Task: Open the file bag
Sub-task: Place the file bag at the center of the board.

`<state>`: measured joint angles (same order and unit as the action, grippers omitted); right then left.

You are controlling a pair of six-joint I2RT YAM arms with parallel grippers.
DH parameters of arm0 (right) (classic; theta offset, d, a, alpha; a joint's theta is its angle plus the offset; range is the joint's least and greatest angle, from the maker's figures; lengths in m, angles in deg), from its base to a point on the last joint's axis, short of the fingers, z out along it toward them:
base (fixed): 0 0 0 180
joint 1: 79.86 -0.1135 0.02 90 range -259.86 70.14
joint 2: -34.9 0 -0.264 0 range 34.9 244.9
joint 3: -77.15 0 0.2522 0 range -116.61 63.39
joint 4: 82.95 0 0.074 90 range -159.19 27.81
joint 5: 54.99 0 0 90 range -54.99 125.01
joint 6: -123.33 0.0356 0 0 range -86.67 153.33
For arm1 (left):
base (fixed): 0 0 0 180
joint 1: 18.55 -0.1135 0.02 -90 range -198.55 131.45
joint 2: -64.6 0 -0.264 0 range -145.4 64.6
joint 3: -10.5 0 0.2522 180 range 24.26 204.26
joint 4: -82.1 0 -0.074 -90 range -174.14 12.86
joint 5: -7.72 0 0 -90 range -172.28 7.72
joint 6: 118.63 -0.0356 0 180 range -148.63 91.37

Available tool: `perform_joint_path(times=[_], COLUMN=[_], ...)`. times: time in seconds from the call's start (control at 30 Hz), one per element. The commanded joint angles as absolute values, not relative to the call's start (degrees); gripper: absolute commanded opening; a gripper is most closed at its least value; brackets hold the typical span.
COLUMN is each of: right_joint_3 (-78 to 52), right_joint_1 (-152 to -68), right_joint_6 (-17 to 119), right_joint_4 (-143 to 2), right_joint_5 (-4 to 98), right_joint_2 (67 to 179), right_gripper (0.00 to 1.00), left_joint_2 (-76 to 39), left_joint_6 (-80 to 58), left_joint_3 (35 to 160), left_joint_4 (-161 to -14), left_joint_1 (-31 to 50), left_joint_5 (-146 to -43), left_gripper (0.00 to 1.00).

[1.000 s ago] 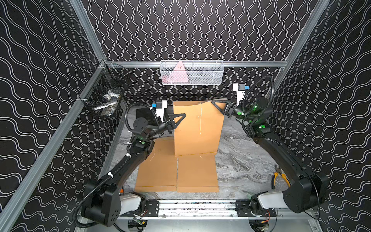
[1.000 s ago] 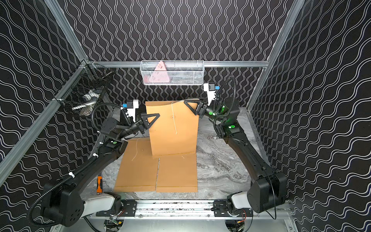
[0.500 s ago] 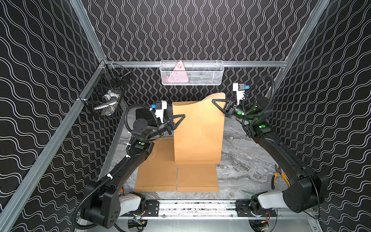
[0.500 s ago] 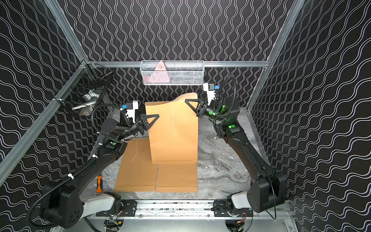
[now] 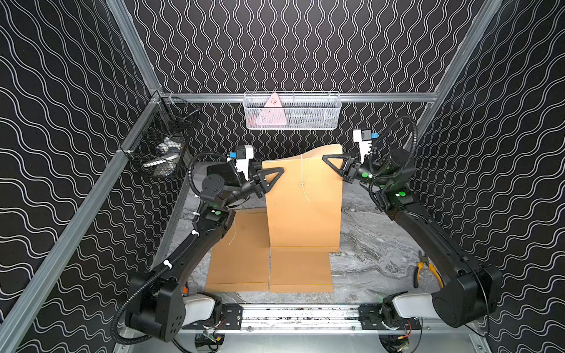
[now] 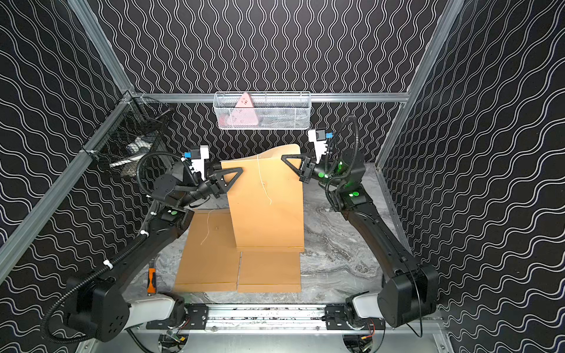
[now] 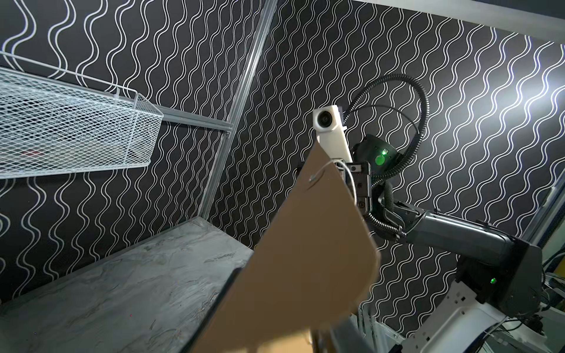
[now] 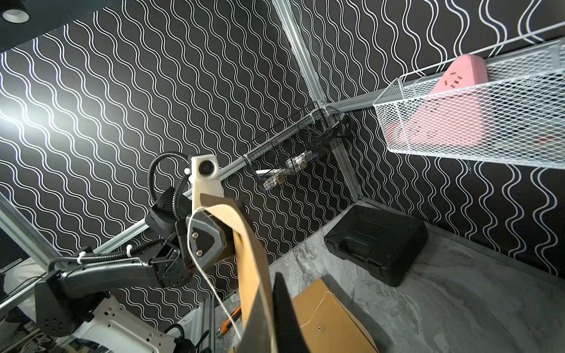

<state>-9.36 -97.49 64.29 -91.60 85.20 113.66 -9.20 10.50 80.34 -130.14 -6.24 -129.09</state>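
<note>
Within the last second the right gripper [image 5: 328, 159] has clamped shut on the upper right edge of the file bag's body, which stands upright mid-frame, and the flap has lifted; the left gripper [image 5: 279, 171] sits at the bag's upper left edge, finger spacing indeterminate, so opening is judged under way.

Yellow-handled pliers [image 5: 421, 265] lie on the marble table [image 5: 367, 244].

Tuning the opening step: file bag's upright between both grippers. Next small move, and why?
Probably the left gripper should free the flap's left side while the right keeps hold of the file bag. The string hangs loose, so nothing seems to tie the flap down, and it is raised only at the right gripper's corner.
</note>
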Motion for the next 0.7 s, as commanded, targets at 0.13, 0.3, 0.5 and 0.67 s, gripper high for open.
perform_joint_path(times=[0.13, 0.3, 0.5, 0.67], right_joint_3=[-8.6, -8.4, -8.2, -7.9], right_joint_1=[-97.6, -97.6, -97.6, -97.6], right_joint_6=[62.2, 62.8, 62.5, 62.6], right_joint_4=[-89.7, -90.4, -90.3, -90.0], right_joint_5=[86.9, 87.3, 87.4, 87.5], right_joint_2=[112.7, 112.9, 112.9, 112.7], right_gripper=[0.00, 0.00, 0.00, 0.11], left_joint_2=[-11.3, -11.5, -11.5, -11.0], left_joint_6=[12.9, 14.2, 15.3, 16.8], left_joint_3=[83.0, 82.3, 81.6, 81.7], left_joint_4=[-134.2, -135.9, -137.3, -138.6], left_joint_1=[-6.6, -6.7, -7.1, -7.4], left_joint_5=[-129.5, -129.6, -129.7, -128.3], left_gripper=[0.34, 0.10, 0.00, 0.00])
